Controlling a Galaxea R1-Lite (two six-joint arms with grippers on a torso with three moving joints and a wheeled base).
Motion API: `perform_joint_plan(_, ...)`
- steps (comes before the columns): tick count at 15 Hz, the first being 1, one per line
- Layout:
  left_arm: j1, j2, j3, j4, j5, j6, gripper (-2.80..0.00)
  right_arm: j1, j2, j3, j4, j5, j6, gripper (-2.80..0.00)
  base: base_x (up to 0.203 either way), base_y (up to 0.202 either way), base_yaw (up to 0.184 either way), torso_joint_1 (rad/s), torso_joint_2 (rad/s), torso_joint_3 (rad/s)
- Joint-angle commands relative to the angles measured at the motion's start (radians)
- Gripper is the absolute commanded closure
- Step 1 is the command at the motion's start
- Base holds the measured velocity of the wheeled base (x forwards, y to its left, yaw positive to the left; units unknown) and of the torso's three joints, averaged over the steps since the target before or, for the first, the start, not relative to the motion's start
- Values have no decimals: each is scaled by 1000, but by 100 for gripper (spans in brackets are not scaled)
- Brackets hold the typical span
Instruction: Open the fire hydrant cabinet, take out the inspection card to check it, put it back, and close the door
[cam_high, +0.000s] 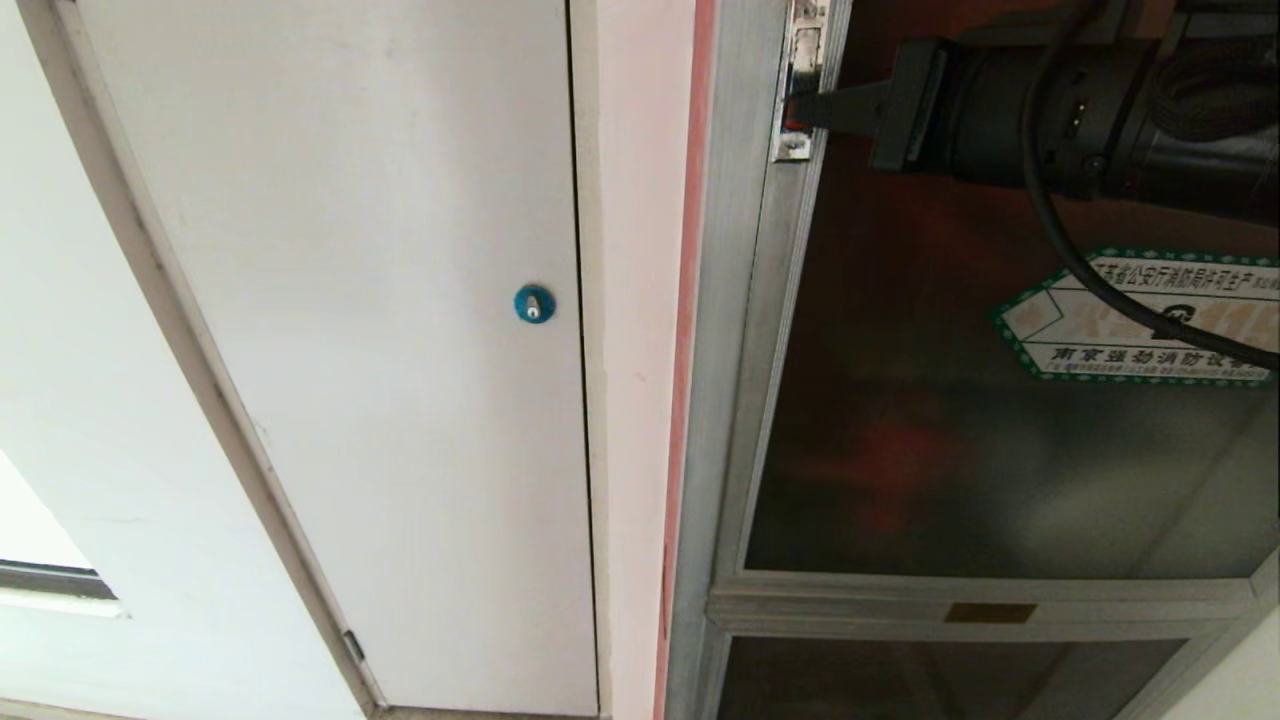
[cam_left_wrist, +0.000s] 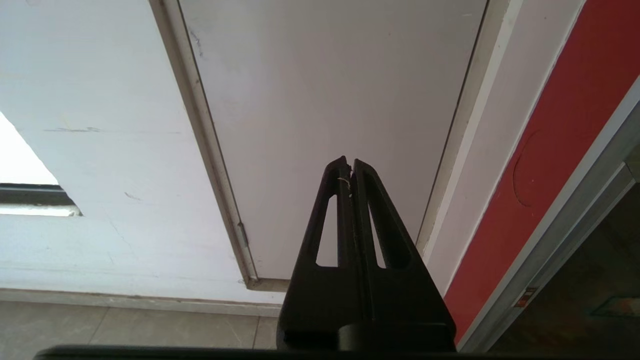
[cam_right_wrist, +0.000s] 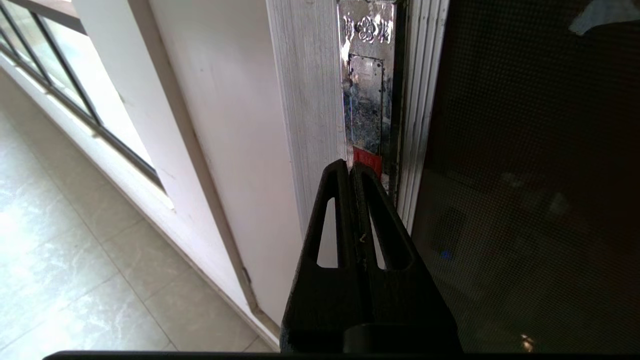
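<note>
Right hand (cam_high: 800, 105), clenched on nothing, has its tips at the red insert of the latch (cam_right_wrist: 366, 105) on the closed door (cam_high: 1000, 450). Just beyond the tips stands the silver frame of the fire hydrant cabinet (cam_high: 735, 300). Farther off hangs the white panel (cam_high: 380, 330). Left hand (cam_left_wrist: 350, 167), clenched too, hangs low before that panel.

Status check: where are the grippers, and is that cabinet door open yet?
Right gripper shut, fingers at the latch by its red insert. Left gripper shut, parked off the white panel. Door not open. Nothing blocking.
</note>
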Motion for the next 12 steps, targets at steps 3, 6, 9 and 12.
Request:
perform_joint_plan(3,1,1,0,0,0,0,0,-1,7,-6,-1,-1,1,0,0,0,0,0,0,0)
perform_joint_plan(6,0,1,0,0,0,-1,0,-1,27,-28,-1,-19,1,0,0,0,0,0,0,0)
perform_joint_plan(9,1,1,0,0,0,0,0,-1,37,-39,-1,-40,2,0,0,0,0,0,0,0)
perform_joint_plan(12,0,0,0,0,0,-1,0,-4,35,-30,0,-40,4,0,0,0,0,0,0,0)
